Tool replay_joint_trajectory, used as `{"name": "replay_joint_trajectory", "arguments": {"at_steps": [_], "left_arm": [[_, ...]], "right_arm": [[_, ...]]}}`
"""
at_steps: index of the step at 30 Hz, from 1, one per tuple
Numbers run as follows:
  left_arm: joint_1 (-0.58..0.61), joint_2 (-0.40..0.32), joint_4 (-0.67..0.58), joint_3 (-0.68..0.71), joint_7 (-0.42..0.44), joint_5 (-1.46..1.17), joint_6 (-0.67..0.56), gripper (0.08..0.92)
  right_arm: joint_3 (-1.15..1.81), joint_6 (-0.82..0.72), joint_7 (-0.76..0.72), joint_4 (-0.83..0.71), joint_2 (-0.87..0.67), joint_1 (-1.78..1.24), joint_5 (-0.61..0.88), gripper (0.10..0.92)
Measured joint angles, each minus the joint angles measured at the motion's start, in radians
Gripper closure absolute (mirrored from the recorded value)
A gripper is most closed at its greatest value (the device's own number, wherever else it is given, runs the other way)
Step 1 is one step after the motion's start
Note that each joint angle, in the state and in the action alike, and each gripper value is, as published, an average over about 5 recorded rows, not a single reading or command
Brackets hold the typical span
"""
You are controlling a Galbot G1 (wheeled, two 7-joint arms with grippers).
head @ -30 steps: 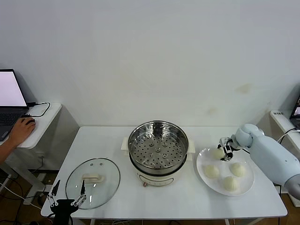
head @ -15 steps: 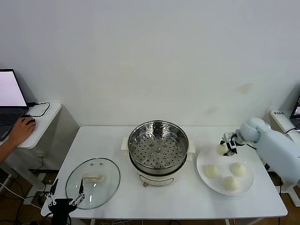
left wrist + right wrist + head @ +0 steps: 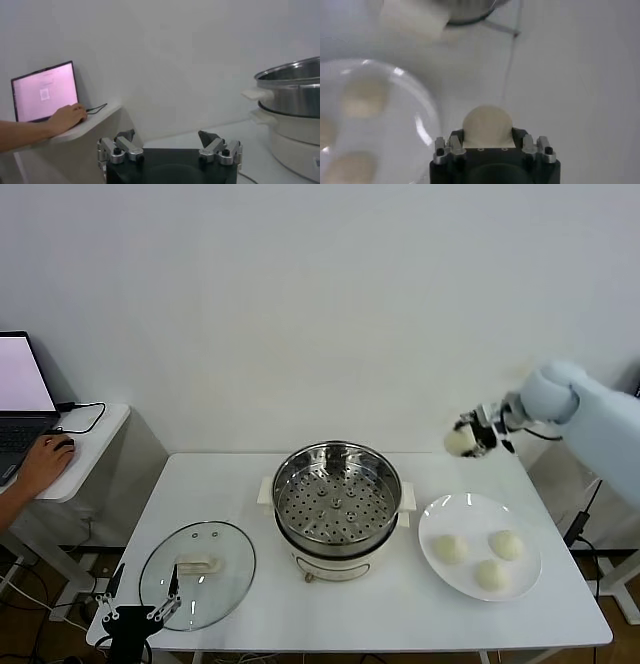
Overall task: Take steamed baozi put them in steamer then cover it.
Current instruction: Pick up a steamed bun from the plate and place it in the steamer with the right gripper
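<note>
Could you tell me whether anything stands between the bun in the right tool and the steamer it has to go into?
Nothing visible does. The right tool holds the bun above the table; the steamer is uncovered, its lid flat beside it.

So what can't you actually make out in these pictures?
- Right hand, right wrist view: fingertips hidden behind the round cream-white bun it holds.
- Shiny round stainless-steel steamer pot, left wrist view: cut off by the frame edge.
- White round plate, right wrist view: blurred; its three buns are only pale blobs.
</note>
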Motion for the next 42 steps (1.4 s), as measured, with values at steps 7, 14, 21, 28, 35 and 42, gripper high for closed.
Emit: {"name": "replay_joint_trajectory", "arguments": {"at_steps": [7, 14, 21, 28, 35, 42], "left_arm": [[0.000, -0.008, -0.011, -0.012, 0.000, -0.005, 0.000, 0.177], [0.000, -0.016, -0.028, -0.027, 0.001, -0.007, 0.004, 0.177], [-0.001, -0.027, -0.036, -0.031, 0.001, -0.007, 0.005, 0.177], [-0.005, -0.030, -0.034, -0.032, 0.001, -0.008, 0.005, 0.177], [-0.005, -0.030, -0.029, -0.031, 0.001, -0.008, 0.005, 0.177], [-0.007, -0.034, -0.028, -0.026, 0.001, -0.008, 0.004, 0.177]], "right_arm": [[-0.115, 0.064, 0.029, 0.023, 0.124, 0.076, 0.042, 0.423], [-0.206, 0.154, 0.054, 0.012, 0.241, 0.089, 0.005, 0.417], [-0.271, 0.250, 0.068, -0.019, 0.323, 0.074, -0.075, 0.414], [-0.298, 0.343, 0.090, -0.062, 0.372, 0.042, -0.175, 0.414], [-0.308, 0.403, 0.109, -0.097, 0.399, 0.009, -0.254, 0.414], [-0.311, 0.444, 0.131, -0.130, 0.427, -0.016, -0.307, 0.358]]}}
